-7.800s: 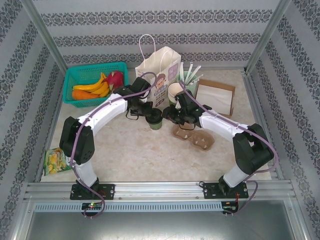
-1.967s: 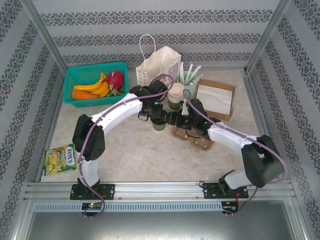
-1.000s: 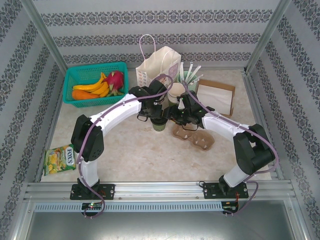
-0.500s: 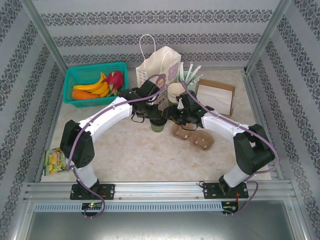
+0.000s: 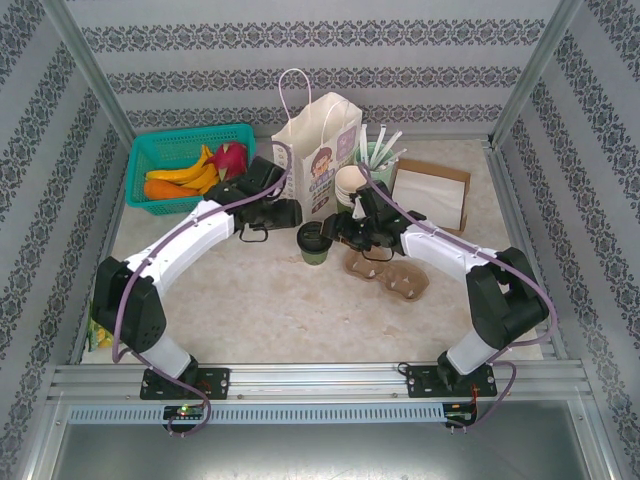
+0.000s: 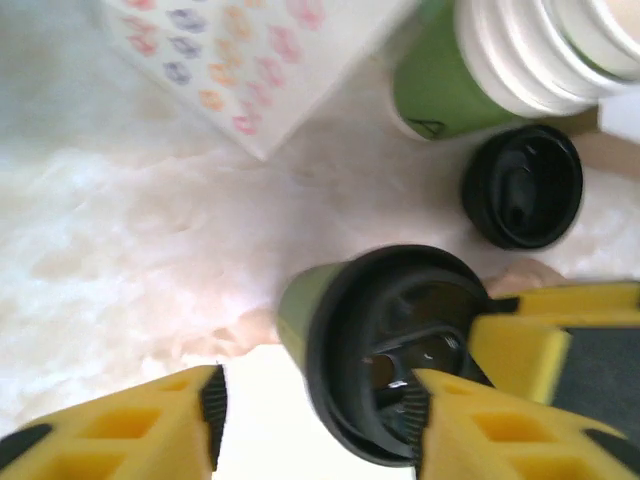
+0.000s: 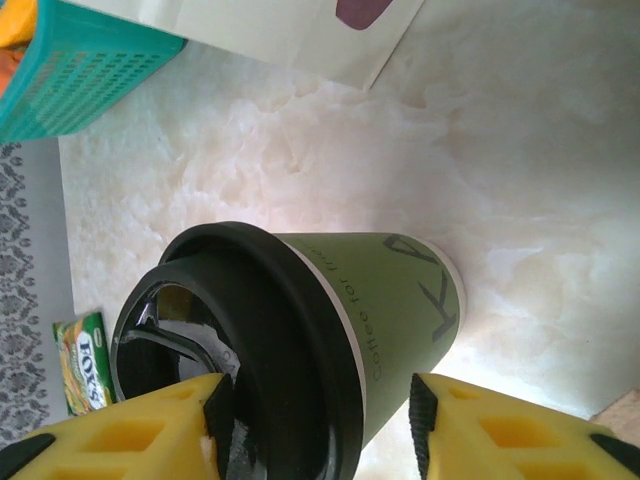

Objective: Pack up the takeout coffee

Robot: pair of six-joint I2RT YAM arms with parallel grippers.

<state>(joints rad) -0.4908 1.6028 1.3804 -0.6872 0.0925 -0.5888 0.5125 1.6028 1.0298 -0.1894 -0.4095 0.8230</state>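
Takeout coffee (image 5: pixel 313 243) stood upright on the surface (image 5: pixel 270 300), lid on, just in front of the paper bag (image 5: pixel 318 150) and just left of the cardboard carrier (image 5: pixel 390 272); not packed yet. Right gripper (image 5: pixel 340 228) sat at the cup's right side. In the right wrist view its jaws straddled the lidded top of the cup (image 7: pixel 300 330): one pad was against the rim and a sliver of surface showed beside the other, so whether it actually gripped could not be told. What changed: half a second earlier the left gripper (image 5: pixel 287 213) was down on the cup. It had since pulled back left toward the teal basket (image 5: pixel 185 165), clear of the cup in the top view, with its jaws spread wide and holding nothing. The left wrist view showed the cup (image 6: pixel 390 350) ahead of the open jaws and a spare black lid (image 6: pixel 522 186) lying past it, by the cream cup stack (image 6: pixel 540 50). Read as: left arm done with the cup, and the right likely takes it on to the carrier or bag.
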